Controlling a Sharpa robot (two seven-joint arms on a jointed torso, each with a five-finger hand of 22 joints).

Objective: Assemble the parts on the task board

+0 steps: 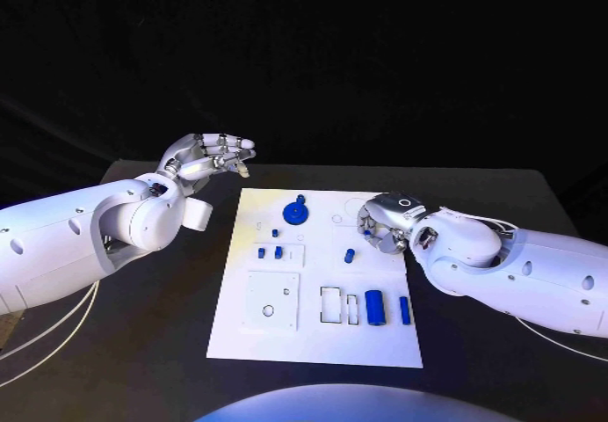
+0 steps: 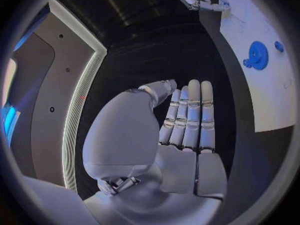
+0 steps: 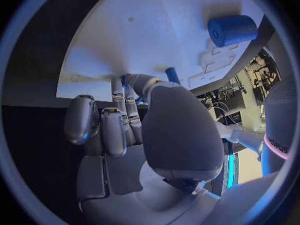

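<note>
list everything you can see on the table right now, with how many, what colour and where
Table: one, black, under everything.
Task board: one, white plate, middle of the table.
Round disc part: one, blue, far end of the board, with a small blue piece just beyond it.
Small parts: about three, blue, left side of the board near a raised white plate.
Short peg: one, blue, mid-board, just left of the right robot hand.
Cylinder: one, blue, lying on the board's near right part.
Slim bar: one, blue, right of the cylinder.
Left robot hand: silver, off the board's far left corner, holding nothing, fingers together.
Right robot hand: silver, over the board's right edge; whether it holds anything is unclear.
</note>
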